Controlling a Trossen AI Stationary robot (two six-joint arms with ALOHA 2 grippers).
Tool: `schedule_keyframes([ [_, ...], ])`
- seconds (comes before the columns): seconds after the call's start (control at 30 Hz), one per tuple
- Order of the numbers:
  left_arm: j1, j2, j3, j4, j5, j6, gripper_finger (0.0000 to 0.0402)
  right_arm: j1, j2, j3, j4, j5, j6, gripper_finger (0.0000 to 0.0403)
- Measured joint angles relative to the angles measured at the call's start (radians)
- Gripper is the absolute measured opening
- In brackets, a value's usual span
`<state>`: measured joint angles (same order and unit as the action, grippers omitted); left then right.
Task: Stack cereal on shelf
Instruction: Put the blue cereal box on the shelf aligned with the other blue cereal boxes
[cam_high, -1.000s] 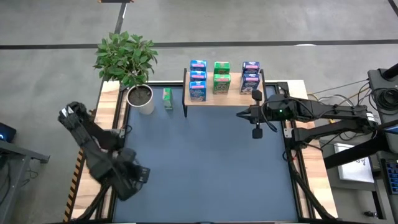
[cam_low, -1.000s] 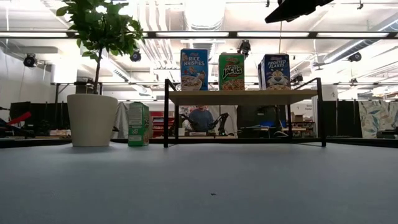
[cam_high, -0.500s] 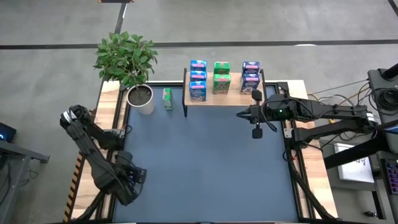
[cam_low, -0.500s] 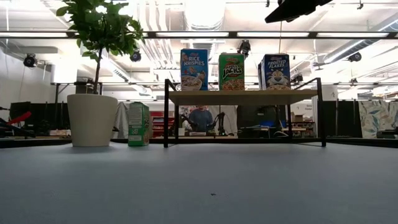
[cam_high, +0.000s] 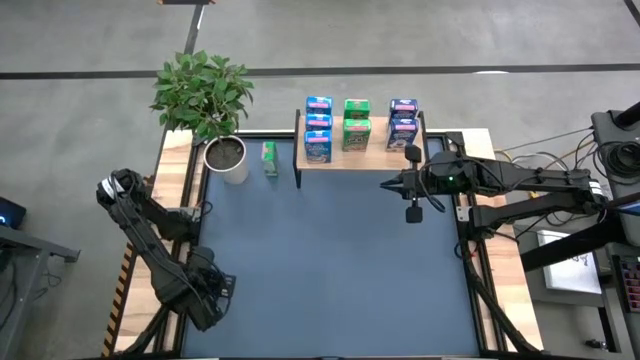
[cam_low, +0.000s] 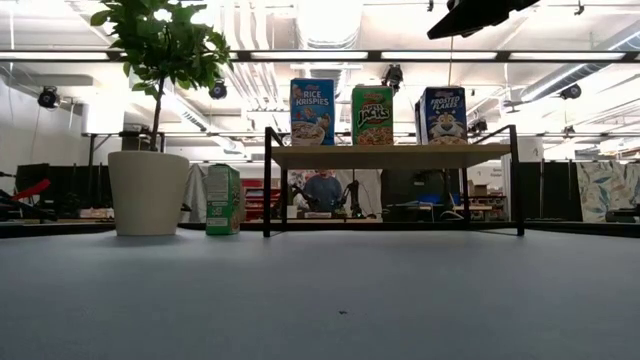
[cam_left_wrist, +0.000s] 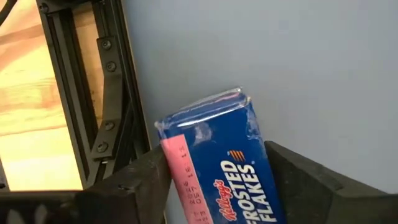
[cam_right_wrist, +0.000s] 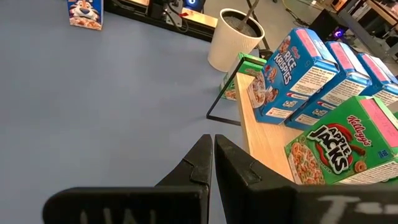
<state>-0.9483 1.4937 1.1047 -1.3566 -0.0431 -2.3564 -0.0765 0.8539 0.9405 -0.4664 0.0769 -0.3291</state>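
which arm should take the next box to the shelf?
Left. Its tool brackets a Frosted Flakes box at the mat's near-left corner. The right tool is shut and empty beside the shelf, better placed for placing, but holding nothing.

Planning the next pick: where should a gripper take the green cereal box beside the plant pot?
Take the green cereal box by its upper part, coming down from above. It stands upright on the mat, with the plant pot close on one side and the shelf leg on the other, so its top is likely freest.
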Motion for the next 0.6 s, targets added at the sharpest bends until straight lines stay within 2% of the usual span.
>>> schedule_keyframes([
  [0.17,0.001,0.000,0.006,0.003,-0.001,0.012,0.0195,0.000,0.000,0.000,0.000,0.000,0.007,0.0009],
  [0.37,0.001,0.000,0.008,0.004,-0.009,0.025,0.0177,0.000,0.000,0.000,0.000,0.000,0.006,0.0009],
  [0.43,0.001,0.000,0.024,0.004,-0.070,0.056,0.0174,0.000,-0.001,0.000,-0.001,0.000,0.005,0.0009],
  [0.6,0.035,0.000,0.105,0.006,-0.334,0.232,0.0173,0.000,-0.009,-0.001,-0.009,0.000,0.006,0.0009],
])
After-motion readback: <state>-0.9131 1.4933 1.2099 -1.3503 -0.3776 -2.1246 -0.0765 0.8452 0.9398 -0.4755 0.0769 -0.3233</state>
